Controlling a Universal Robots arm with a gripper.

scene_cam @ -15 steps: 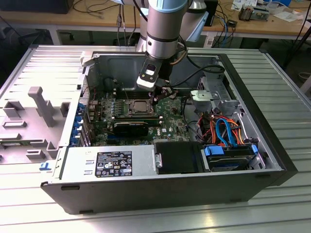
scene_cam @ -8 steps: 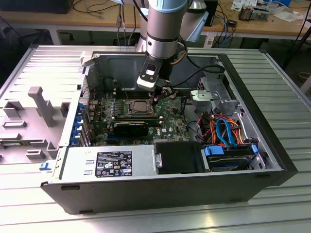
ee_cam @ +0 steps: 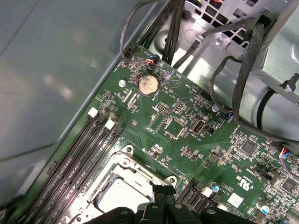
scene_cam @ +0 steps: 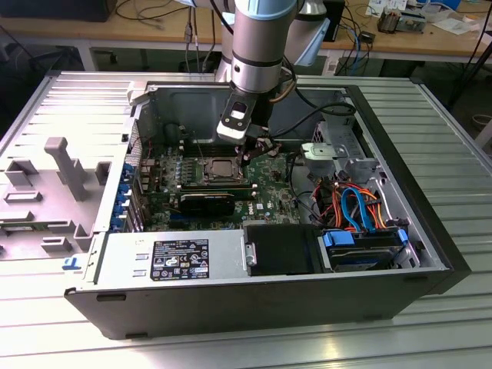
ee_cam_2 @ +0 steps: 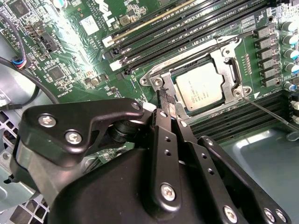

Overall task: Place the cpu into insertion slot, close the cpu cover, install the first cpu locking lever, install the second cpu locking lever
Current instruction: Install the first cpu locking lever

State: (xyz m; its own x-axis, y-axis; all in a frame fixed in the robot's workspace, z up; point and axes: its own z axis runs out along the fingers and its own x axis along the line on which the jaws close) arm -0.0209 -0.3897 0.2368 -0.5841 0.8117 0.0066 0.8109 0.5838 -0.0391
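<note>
The cpu [ee_cam_2: 202, 86] lies flat in the insertion slot [ee_cam_2: 158, 82] on the green motherboard, its silver top showing through the window of the cpu cover [ee_cam_2: 225, 59], which lies down over it. My gripper [ee_cam_2: 167, 99] is shut with nothing between its fingers, its tips just above the socket's corner. One thin locking lever [ee_cam_2: 267, 110] sticks out from the far corner across the memory slots; another [ee_cam_2: 205, 50] runs along the socket's edge. In the first wrist view the cpu [ee_cam: 122, 196] sits right beside my gripper [ee_cam: 163, 190]. The exterior view has the gripper [scene_cam: 249, 157] just off the socket [scene_cam: 221, 167].
Black memory slots [ee_cam_2: 187, 23] flank the socket on both sides. Cable bundles [ee_cam: 243, 70] and a drive cage [scene_cam: 338, 150] stand on the exterior view's right. The power supply [scene_cam: 173, 257] and a hard drive [scene_cam: 361, 250] line the case's front. The case wall [ee_cam: 46, 70] rises beside the board.
</note>
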